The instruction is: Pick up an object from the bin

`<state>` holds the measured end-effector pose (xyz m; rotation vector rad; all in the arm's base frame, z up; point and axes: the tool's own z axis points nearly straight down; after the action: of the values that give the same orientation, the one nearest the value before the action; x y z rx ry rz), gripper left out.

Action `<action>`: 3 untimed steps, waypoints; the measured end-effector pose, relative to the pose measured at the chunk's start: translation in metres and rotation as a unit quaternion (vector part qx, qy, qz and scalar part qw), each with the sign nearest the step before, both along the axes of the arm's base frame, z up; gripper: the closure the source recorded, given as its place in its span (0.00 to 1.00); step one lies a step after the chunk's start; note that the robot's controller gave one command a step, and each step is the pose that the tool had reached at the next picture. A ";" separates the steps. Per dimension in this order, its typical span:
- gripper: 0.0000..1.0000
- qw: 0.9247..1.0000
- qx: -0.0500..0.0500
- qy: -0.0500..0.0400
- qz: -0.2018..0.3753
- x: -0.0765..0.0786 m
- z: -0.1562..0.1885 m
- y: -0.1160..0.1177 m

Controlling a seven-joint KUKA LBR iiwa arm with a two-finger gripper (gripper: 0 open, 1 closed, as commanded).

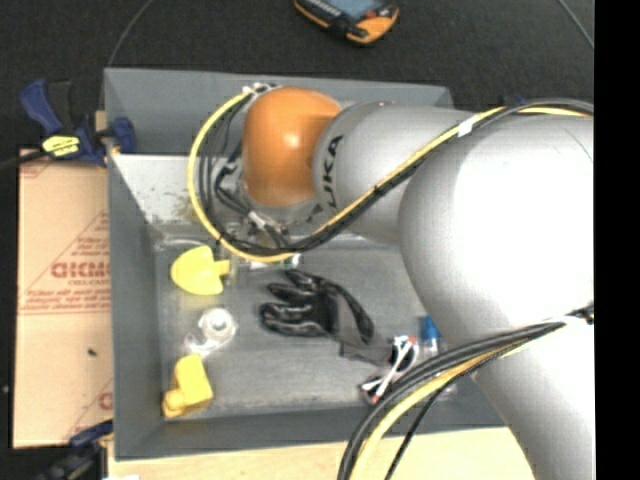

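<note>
- The yellow rounded piece [197,271] lies on the left of the bin [135,268] floor, close to the sloped wall. I judge it the likeliest target. A descent slightly off could shove it against that wall instead of catching it.
- Nearer the front, the clear knobbed piece [210,330] and the yellow block [188,386] lie apart, so I see no crowding risk there.
- The end effector [258,246] sits under the orange wrist cover [285,148], just right of the rounded piece. I cannot tell whether it is released or clenched, so a bad approach could go unnoticed.
- The black glove lies near it, to the right. Drifting that way might snag it.
- The small blue-and-white item [412,351] lies by the arm's cables and could get dragged.
</note>
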<state>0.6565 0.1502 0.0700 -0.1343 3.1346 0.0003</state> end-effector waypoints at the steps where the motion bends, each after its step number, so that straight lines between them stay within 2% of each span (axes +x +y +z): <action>1: 1.00 1.000 0.000 0.000 -0.001 0.000 0.000 0.000; 2: 1.00 1.000 0.002 -0.005 -0.002 0.003 0.099 0.000; 3: 1.00 1.000 0.001 0.000 -0.003 0.000 0.041 -0.001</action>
<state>0.6563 0.1495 0.1114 -0.1248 3.1345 0.0043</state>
